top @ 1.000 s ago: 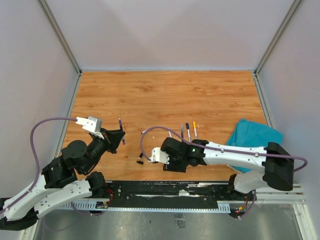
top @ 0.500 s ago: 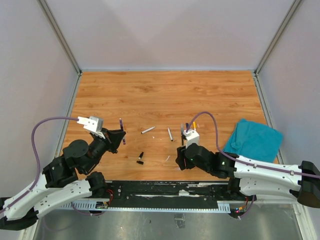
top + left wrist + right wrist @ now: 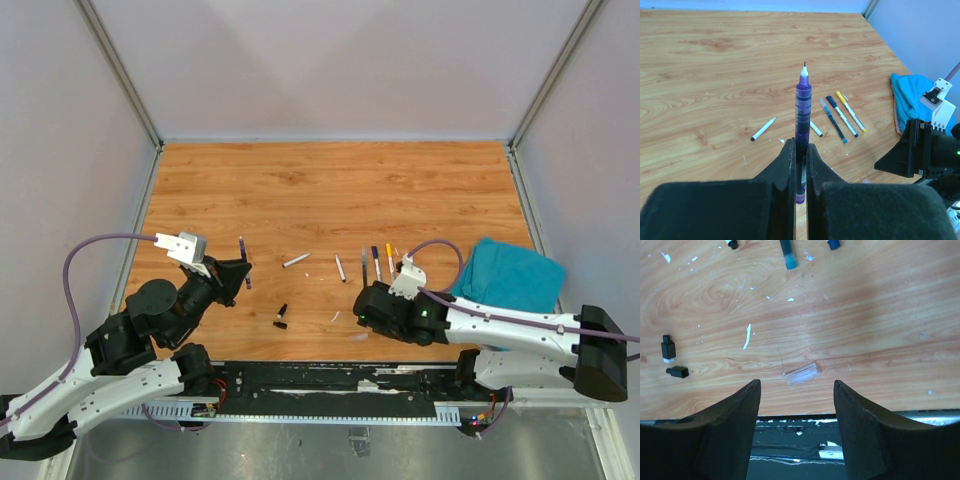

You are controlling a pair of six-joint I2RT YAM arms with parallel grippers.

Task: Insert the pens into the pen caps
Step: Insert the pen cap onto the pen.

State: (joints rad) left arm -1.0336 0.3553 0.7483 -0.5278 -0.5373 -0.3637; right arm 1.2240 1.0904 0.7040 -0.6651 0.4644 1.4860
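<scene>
Two arms reach over the wooden table (image 3: 330, 190), and we take them from the left. Our left gripper (image 3: 236, 272) is clamped on a purple pen (image 3: 243, 262). From the left wrist camera we see that pen standing straight up between the two black fingers (image 3: 785, 167), which press together on its lower barrel, its fine uncapped tip pointing away from us. Further right a white pen (image 3: 296, 260) lies slanted on the wood. Nearer to our side of the table sit two small black caps (image 3: 281, 317), just beside each other; the right wrist camera shows us that one of them has a pale end. Next comes a thin white scrap (image 3: 335, 316), and beyond it, toward the far side, a short pen (image 3: 340, 268) lying alone. Right of that, three pens rest side by side, nearly parallel: a grey pen (image 3: 365, 262), a dark blue pen (image 3: 375, 262) and a yellow-orange pen (image 3: 390, 260). Our right gripper (image 3: 365, 315) hangs low over the near part of the table, just on our side of those three pens. Its jaws stand apart, and we see nothing between them. From the right wrist camera a clear cap (image 3: 801, 374) lies flat on the wood just ahead of the gap and touches neither finger. We cannot tell from that view how high the fingers hang above the wood. At the far right a teal cloth (image 3: 505, 275) lies crumpled near the table's edge, apart from all the pens.
</scene>
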